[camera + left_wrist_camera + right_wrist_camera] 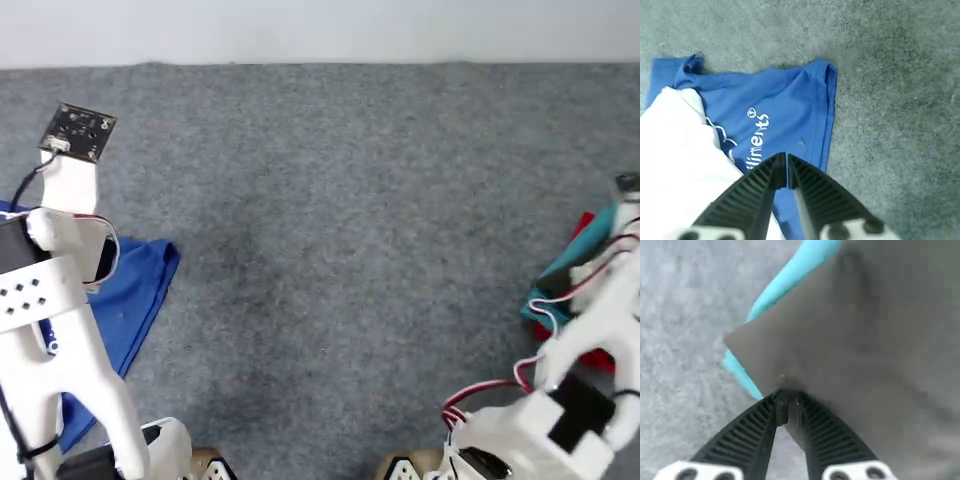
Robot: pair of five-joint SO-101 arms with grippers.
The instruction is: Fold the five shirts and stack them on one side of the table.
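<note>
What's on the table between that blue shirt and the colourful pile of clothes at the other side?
Nothing: in the high view, only bare grey table cover lies between the blue shirt and the pile.

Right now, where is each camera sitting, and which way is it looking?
High view: above the table, looking down; left arm over the blue shirt, right arm by the teal shirt.
Left wrist view: rides the left arm, looking down past its shut left gripper at the blue shirt.
Right wrist view: rides the right arm, looking past the right gripper, shut on a gray shirt over the teal one.
Shared: high and left wrist views show the blue shirt.
</note>
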